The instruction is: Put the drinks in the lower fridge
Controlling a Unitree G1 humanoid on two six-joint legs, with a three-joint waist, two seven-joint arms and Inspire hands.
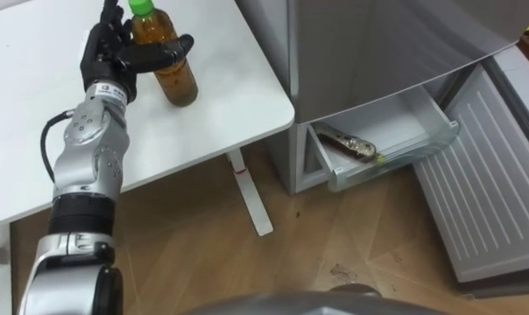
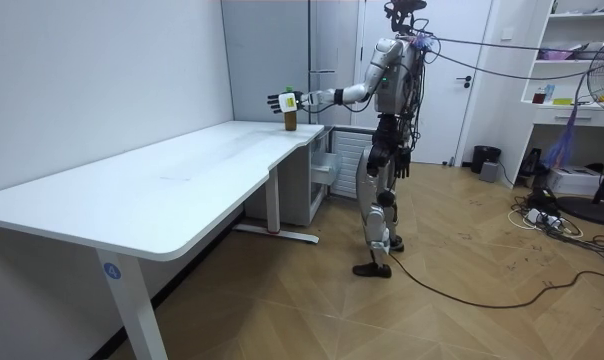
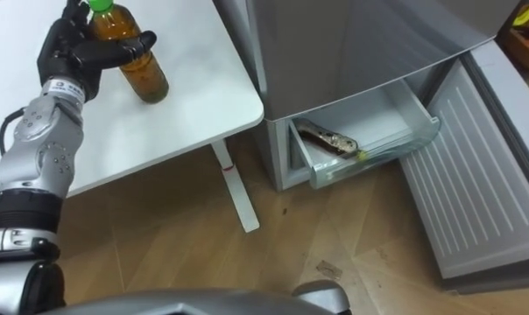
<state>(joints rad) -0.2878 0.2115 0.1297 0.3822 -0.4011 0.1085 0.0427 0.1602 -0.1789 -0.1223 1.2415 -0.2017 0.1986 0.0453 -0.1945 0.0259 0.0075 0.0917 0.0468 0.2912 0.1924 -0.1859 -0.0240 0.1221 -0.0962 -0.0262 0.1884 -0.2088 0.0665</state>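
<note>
The left hand (image 1: 116,57) reaches forward over the white table (image 1: 229,96) and is starting to close around the drink bottle (image 1: 172,74). The dark fingers are stretched out beside the upper part of the body, just under the green cap (image 1: 142,7). The bottle stands upright, with its long axis vertical, and its base appears to rest on the table top near the corner. It is a clear plastic bottle, round and smooth, filled with a brown liquid. The table top is flat, matt and smooth, with a rounded corner on a white leg. To the robot's right of this corner, and much lower, near the wooden floor (image 1: 335,245), the lower drawer (image 1: 396,144) of the grey fridge (image 1: 378,44) is pulled out. It is a shallow tray of pale, half-transparent plastic. Another bottle (image 1: 348,143) of the same kind lies in it on its side, along the left part. Behind it the fridge door (image 1: 488,175) stands open, with a ribbed white inner face. So the goal is to the right of and below this bottle. I think the left hand must carry the bottle across and down, and probably tip it to lie flat beside the other one. In the room view the robot stands between the table end and the fridge.
</note>
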